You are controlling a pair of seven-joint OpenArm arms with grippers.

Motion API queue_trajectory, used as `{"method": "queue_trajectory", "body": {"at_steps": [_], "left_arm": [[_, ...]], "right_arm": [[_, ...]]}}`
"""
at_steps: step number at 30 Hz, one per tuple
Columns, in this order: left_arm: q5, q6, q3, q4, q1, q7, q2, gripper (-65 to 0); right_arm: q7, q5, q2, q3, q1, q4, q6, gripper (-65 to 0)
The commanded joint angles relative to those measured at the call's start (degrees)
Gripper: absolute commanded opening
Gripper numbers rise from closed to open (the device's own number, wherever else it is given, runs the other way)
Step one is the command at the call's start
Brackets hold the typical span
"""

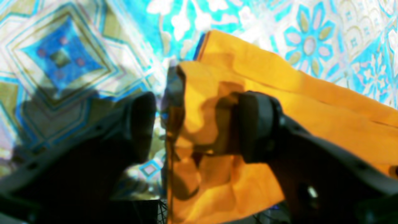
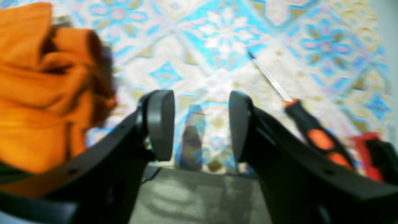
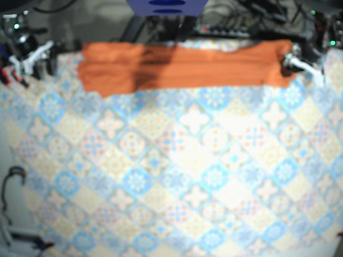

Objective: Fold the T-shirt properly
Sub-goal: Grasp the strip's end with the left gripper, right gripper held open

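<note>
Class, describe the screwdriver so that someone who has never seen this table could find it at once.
Start at the blue patterned tablecloth. On the side of the right gripper away from the orange T-shirt lies the screwdriver. Its thin metal shaft and black handle with orange patches set it apart from the red object next to it.

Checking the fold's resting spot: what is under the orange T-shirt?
The T-shirt lies on the patterned tablecloth, which shows along its near edge. The part beneath it is covered, so anything there cannot be seen.
</note>
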Motion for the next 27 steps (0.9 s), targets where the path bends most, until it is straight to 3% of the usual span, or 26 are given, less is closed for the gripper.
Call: {"method": "queue_trajectory", "body": {"at_steps": [1,27], "left_arm": [[0.4,-0.1,0.7,-0.3,0.5,3.7,0.7,-27.5],[0.2,0.1,0.8,4.1,0.7,5.5,0.8,-27.6]], "right_arm": [[1.5,0.7,1.1,0.7,-0.3,0.8,-0.5,-37.6],[1.5,0.7,1.1,0.7,-1.1,1.6,-0.5,-37.6]]}}
